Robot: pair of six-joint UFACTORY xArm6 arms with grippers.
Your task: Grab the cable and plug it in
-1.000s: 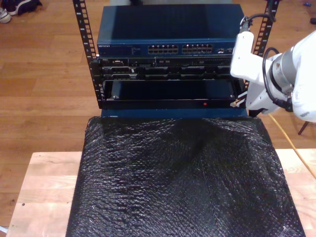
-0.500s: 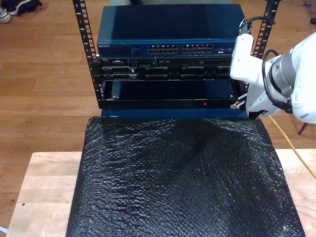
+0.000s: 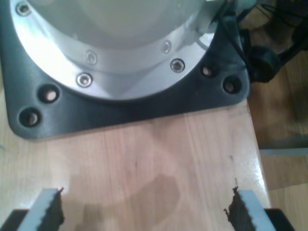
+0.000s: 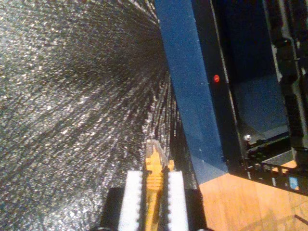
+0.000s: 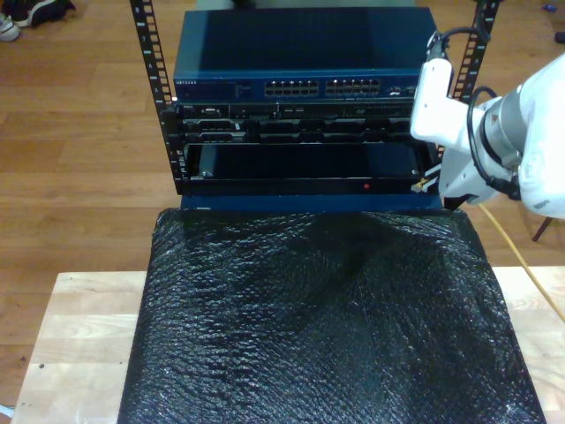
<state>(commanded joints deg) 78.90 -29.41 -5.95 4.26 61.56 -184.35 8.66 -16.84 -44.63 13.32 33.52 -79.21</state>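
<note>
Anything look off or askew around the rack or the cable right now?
Nothing stands out. My second end effector grips the yellow-orange cable squarely, clear plug pointing forward and looking intact. The rack sits level, and the black mat is wrinkled but flat. My first end effector hangs open over bare wood.

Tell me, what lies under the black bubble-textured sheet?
A pale wooden table shows beyond the black sheet at both sides in the exterior view. The rack's blue base meets its far edge. The rest beneath is covered.
</note>
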